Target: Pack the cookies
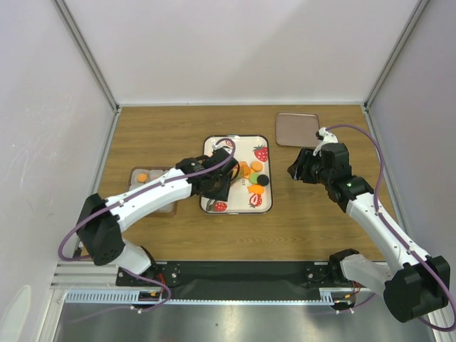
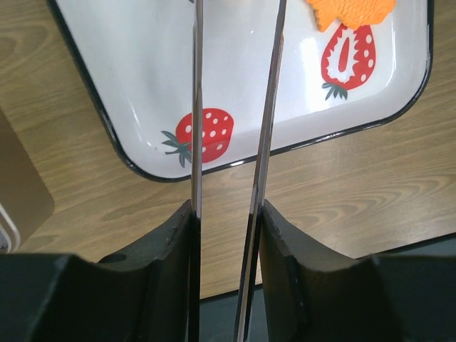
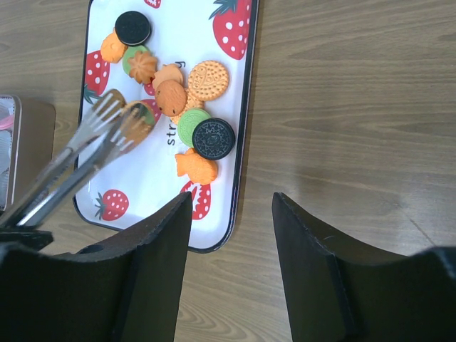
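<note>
Tin (image 1: 158, 172) on the far left has one orange cookie (image 1: 142, 177) in it so far, so the packing looks like it has only just begun.

Next to it, the left gripper (image 2: 226, 221) is squeezed tight on a pair of metal tongs (image 2: 197, 107). The tongs reach out over the strawberry tray (image 3: 182, 28). Their tips sit at the left edge of the cookie pile (image 3: 171, 96), close together (it is too hard to tell if a cookie is already pinched between them).

The other cookies all lie on the tray: mostly orange ones, two green and two black.

Further right, the right gripper (image 3: 231, 206) hangs over the bare wood beside the tray. Its fingers are wide apart and hold nothing. Behind it lies the flat lid (image 1: 297, 129).

The step now seems to be grabbing the next cookie. The tongs need to pinch just one, lift it gently, and carry it left to the tin.
</note>
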{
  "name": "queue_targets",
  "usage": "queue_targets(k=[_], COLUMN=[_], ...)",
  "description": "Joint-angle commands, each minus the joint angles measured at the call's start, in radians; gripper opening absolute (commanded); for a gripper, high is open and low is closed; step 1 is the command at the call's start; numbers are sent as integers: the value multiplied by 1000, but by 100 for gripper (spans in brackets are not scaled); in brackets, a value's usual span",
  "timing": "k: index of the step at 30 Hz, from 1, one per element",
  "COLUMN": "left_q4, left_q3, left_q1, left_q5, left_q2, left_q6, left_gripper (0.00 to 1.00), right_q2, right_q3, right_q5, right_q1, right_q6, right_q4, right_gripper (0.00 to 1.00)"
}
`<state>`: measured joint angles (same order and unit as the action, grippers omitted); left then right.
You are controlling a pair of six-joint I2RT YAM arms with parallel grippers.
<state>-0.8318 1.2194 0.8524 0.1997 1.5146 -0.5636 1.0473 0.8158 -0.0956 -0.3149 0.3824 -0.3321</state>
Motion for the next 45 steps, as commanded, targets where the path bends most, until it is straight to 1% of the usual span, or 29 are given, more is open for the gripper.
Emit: queue_targets(k=[1, 4, 11, 13, 14, 16, 17, 19, 20, 23, 24, 26, 32, 45], left_q4=[-30, -55, -115, -133, -136, -141, -139, -141, -139, -124, -112, -104, -82, -29], left_q3=[20, 6, -79, -99, -124, -161, -172, -204, -215, -261, -273, -296, -333, -359], left_q1=[-9, -29, -150, -214, -263, -317, -370, -420, -473, -567, -582, -614, -664, -670], left_q5=[41, 70, 80, 70, 58, 37, 12, -8, -35, -88, -115, -126, -161, -167], left_q2=[-96, -169, -364, -411, -453, -491, -520, -545, -557, -571, -579, -582, -584, -533], left_q6=[19, -1, -16, -13, -10, 4, 8, 24, 42, 71, 74, 77, 91, 94], left_gripper=[40, 39, 39, 39, 39, 39, 39, 39, 40, 40, 40, 40, 40, 40], right_q2=[-4, -3, 0, 2, 2, 3, 2, 3, 3, 2, 2, 2, 3, 0], right_q3=[6, 5, 5, 5, 5, 6, 5, 5, 5, 5, 5, 5, 6, 6], right_q5=[0, -1, -7, -12, -10, -12, -13, -13, -15, -18, -18, -18, -18, -16], right_q1=[-4, -6, -7, -6, -6, -7, -7, -9, -7, -9, -10, -13, -19, -21], right_q6=[-19, -17, -19, -19, -19, -19, -17, -17, -16, -16, -17, -17, -17, -19], right_q4=[15, 15, 16, 16, 16, 15, 16, 16, 15, 15, 16, 16, 16, 16], right_gripper=[54, 55, 54, 54, 54, 54, 54, 54, 54, 54, 54, 54, 54, 54])
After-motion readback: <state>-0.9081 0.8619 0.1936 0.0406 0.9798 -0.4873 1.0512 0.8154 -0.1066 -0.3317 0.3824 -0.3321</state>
